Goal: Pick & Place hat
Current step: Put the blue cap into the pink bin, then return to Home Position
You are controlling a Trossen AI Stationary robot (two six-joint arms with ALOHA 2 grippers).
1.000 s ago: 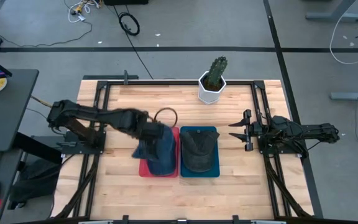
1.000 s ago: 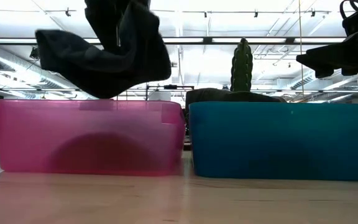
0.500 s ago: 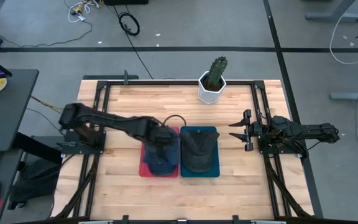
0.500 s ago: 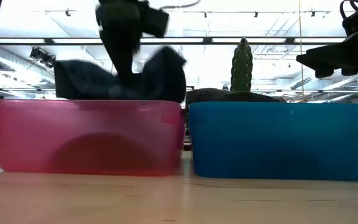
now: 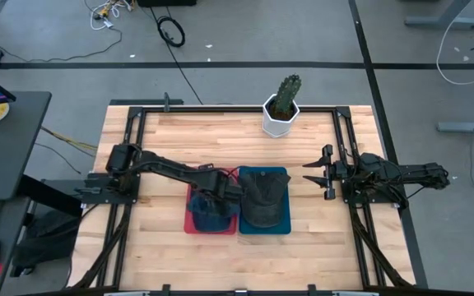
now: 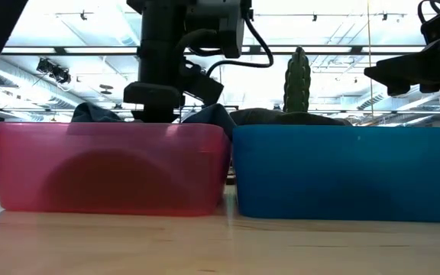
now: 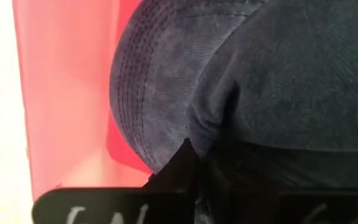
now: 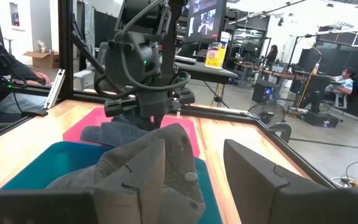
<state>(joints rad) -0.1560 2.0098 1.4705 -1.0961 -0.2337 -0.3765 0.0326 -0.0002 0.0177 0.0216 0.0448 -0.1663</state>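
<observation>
High cam looks straight down and takes in the whole table [image 5: 163, 238], both arms, plus the floor around it. Low cam sits at tabletop height, right up close to the pink bin [image 6: 109, 168] and blue bin [image 6: 347, 172], facing level into the room, cactus [image 6: 296, 79] behind. Left wrist cam is jammed almost against the dark blue hat [image 7: 241, 81] inside the pink bin. Right wrist cam looks across the table from the side, further back, catching both bins and the left arm, so it overlaps with the high and low views.
</observation>
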